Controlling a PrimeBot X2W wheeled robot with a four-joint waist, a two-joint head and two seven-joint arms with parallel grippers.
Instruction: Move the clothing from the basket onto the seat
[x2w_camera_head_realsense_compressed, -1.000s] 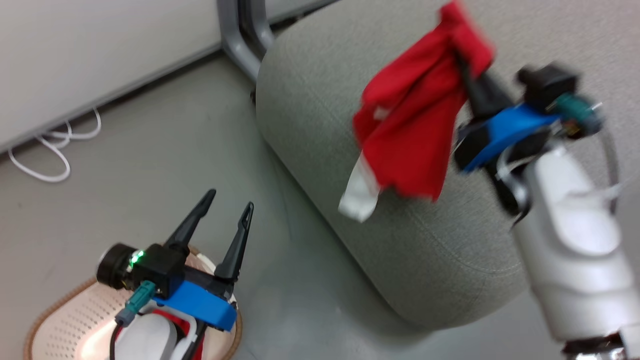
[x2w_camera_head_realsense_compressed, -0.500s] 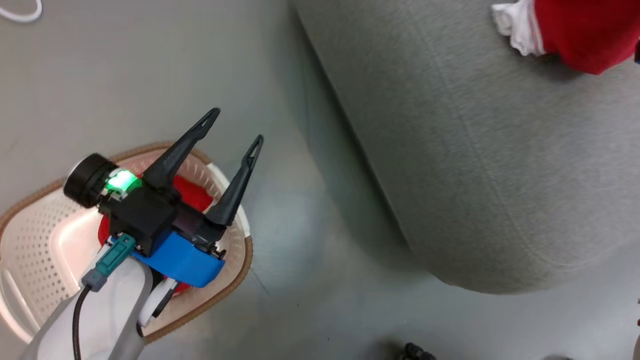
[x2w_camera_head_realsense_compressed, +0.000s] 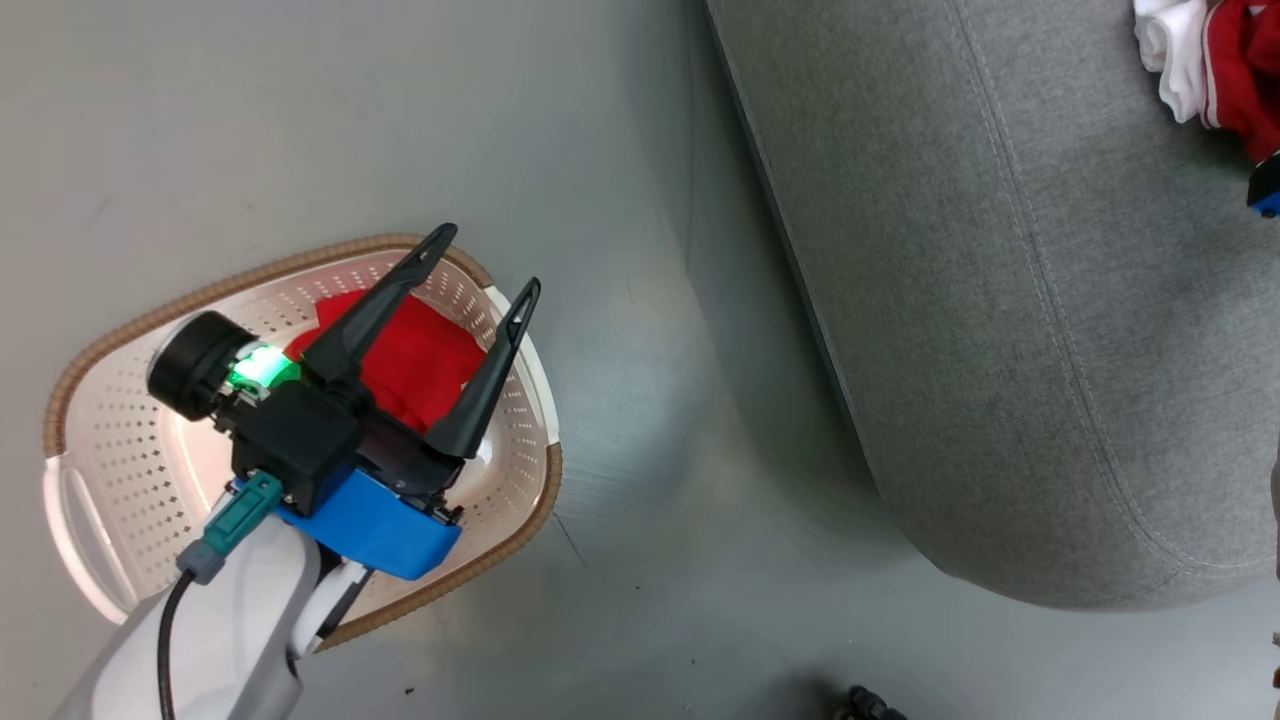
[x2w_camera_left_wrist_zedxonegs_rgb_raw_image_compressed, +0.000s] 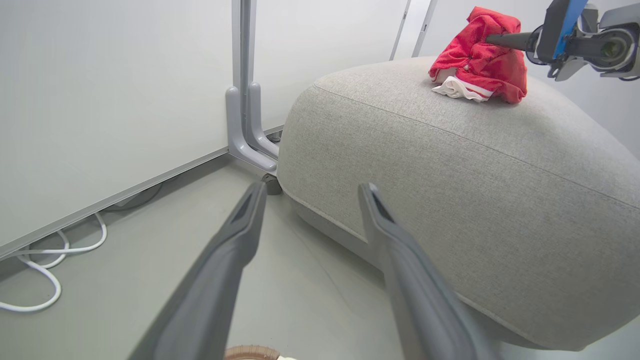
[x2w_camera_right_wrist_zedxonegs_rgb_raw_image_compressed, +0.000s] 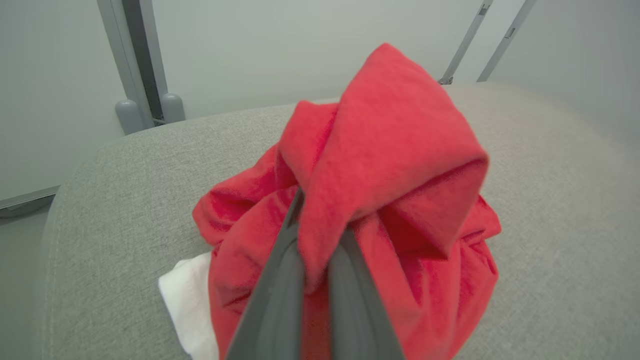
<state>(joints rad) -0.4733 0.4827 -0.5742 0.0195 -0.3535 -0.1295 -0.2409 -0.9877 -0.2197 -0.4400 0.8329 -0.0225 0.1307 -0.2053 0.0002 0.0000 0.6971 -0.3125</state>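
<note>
Right gripper (x2w_camera_right_wrist_zedxonegs_rgb_raw_image_compressed: 314, 240): clenched on a raised fold of the first garment (x2w_camera_left_wrist_zedxonegs_rgb_raw_image_compressed: 480, 55), judged about to be released.
First garment: laid on the seat (x2w_camera_left_wrist_zedxonegs_rgb_raw_image_compressed: 450, 175), well in from its rounded corner; bunched, no clear long axis, white cuff toward the basket-side edge.
Left gripper (x2w_camera_head_realsense_compressed: 487, 262): spread, empty, held over the basket (x2w_camera_head_realsense_compressed: 200, 295) for the second garment (x2w_camera_head_realsense_compressed: 420, 360) inside.

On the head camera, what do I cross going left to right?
Basket holding a red garment → bare floor → grey seat → second red garment, on the seat at the top right edge.
</note>
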